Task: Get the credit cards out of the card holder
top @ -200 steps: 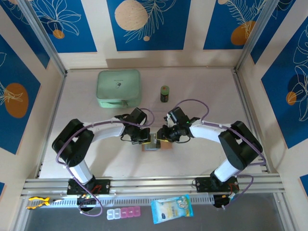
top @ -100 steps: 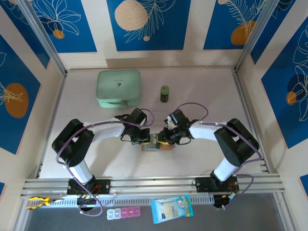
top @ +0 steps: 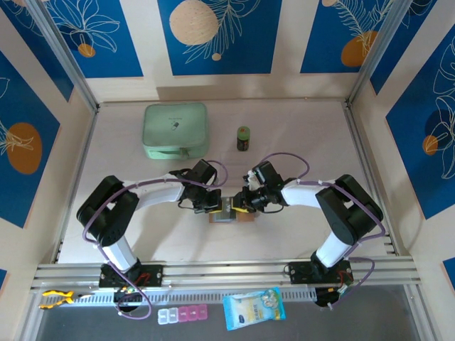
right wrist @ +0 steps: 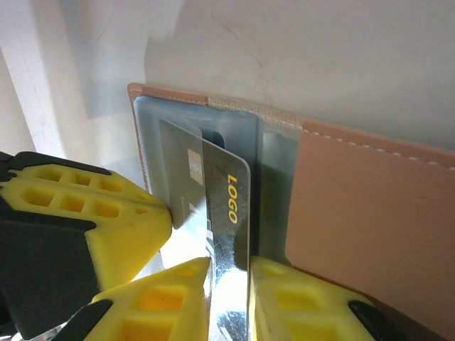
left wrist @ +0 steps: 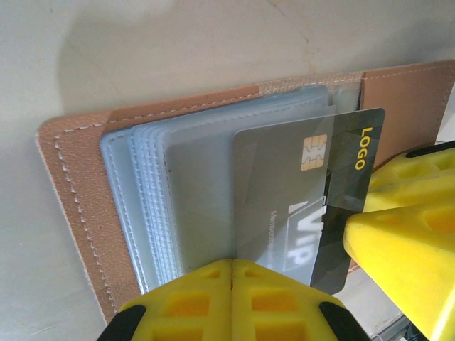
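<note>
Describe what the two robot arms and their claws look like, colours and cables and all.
Both arms have white link tubes and chunky black joint housings, with a purple cable looping along each. The left claw and right claw carry bright yellow fingers moulded with recessed rectangular pockets, mounted on black bodies. The bases are bolted to a silver aluminium rail.

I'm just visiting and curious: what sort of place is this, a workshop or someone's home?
Probably a robot test booth, not a home: two arms are bolted to a metal rail at the table's edge, patterned blue panels wall it in, and odd items like a mint-green case sit about.
</note>
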Controlling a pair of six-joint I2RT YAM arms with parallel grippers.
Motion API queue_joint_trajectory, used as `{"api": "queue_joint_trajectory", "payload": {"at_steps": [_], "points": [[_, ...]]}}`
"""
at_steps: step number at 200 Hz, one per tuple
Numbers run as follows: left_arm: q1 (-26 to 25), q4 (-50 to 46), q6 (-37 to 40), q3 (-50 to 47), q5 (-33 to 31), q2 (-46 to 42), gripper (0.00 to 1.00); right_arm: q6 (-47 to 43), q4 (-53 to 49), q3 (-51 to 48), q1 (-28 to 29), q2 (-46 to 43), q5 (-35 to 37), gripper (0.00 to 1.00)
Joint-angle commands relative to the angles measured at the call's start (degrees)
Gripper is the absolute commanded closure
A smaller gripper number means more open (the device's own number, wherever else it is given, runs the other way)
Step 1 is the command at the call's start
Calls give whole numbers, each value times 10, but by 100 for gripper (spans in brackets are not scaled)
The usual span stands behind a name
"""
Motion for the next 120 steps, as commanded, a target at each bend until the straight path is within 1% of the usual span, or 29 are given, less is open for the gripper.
{"api": "queue_joint_trajectory", "payload": {"at_steps": [1,71,120], "points": [[-5,-26,14,-9,-14,12,100,5,16,-8,-3,11,-28,81],[-5,-30,14,-9,-18,5,100,-2,-6,-15,-7,-10,-9,87],[-4,-29,13,-9,-18,2,100,-18,-29,-33,-27,-40,-4,88]]}}
